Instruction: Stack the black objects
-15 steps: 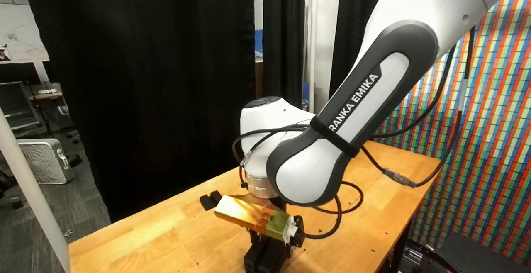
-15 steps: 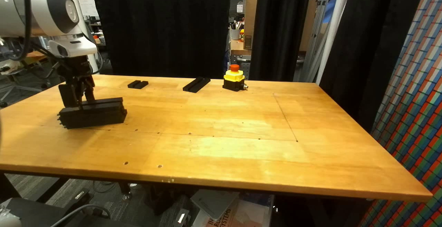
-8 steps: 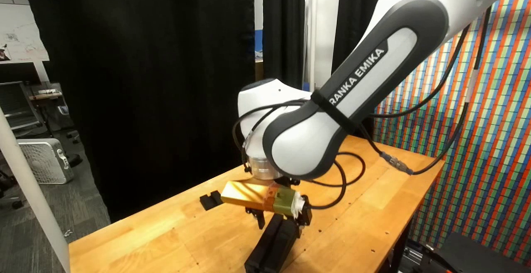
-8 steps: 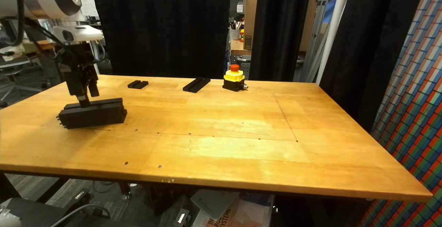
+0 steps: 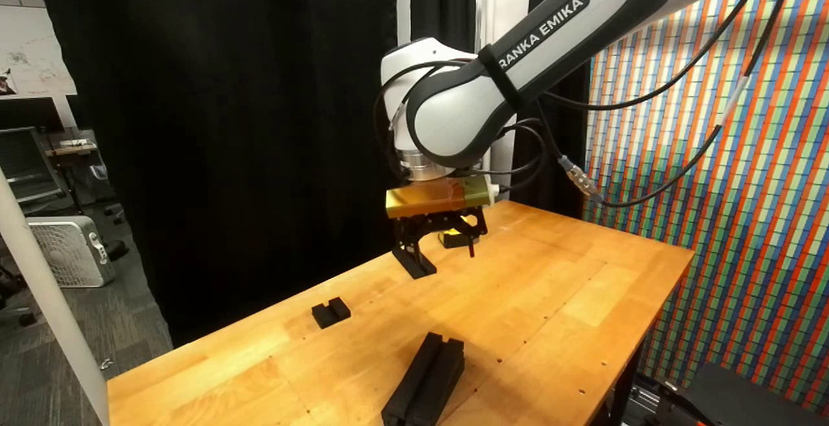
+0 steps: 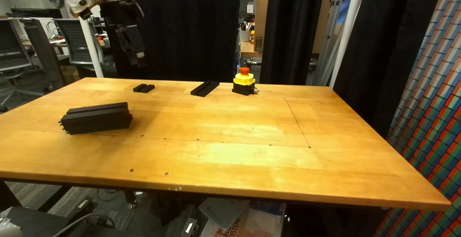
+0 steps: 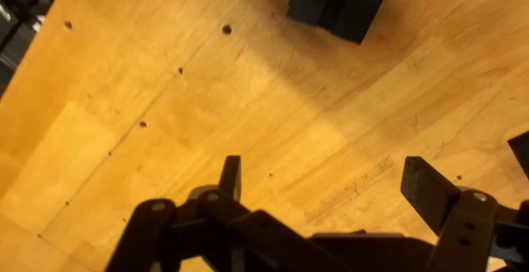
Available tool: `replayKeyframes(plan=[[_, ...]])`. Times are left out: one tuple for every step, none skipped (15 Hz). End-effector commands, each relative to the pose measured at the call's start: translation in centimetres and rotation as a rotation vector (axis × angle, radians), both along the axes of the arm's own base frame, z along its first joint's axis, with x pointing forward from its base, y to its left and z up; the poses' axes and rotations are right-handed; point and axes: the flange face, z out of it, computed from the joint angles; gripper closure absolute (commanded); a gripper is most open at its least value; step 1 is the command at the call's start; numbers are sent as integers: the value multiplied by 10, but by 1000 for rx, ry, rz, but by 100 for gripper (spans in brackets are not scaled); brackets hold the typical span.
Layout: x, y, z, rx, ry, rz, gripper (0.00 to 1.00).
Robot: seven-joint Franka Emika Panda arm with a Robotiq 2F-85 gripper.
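Observation:
A long, thick black block with a groove along its top (image 5: 424, 381) lies on the table in both exterior views; its end shows at the top of the wrist view (image 7: 341, 7). Whether it is one piece or more I cannot tell. A small grooved black block (image 6: 144, 88) lies near the far edge, and a flat black slab (image 6: 205, 88) rests to its right in that exterior view. My gripper (image 7: 322, 166) stands wide open above the table with bare wood between its fingers. In an exterior view a finger (image 5: 418, 256) overlaps the slab.
A yellow emergency stop with a red top (image 6: 244, 78) stands beside the slab at the far edge. The wooden table (image 6: 252, 165) carries everything. A black curtain (image 6: 173, 31) hangs close behind the far edge.
My gripper was down at the thick black block with open fingers. It has risen off and swung away toward the far side, above the table. The block has stayed in place.

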Motion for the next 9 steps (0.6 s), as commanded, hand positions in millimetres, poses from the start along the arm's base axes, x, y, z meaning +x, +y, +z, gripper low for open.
replayKeyframes(plan=[[49,-31,7,-17,1,198,0],[60,-40,6,-23,2,252,0],[73,-48,5,-26,-4,297,0],[86,-54,4,-25,-13,334,0],[100,-61,3,-19,-28,364,0],[115,-65,0,-9,-44,388,0],[127,-69,-3,-1,-56,410,0],[141,-73,-7,8,-68,429,0],[155,-77,-13,15,-79,445,0]])
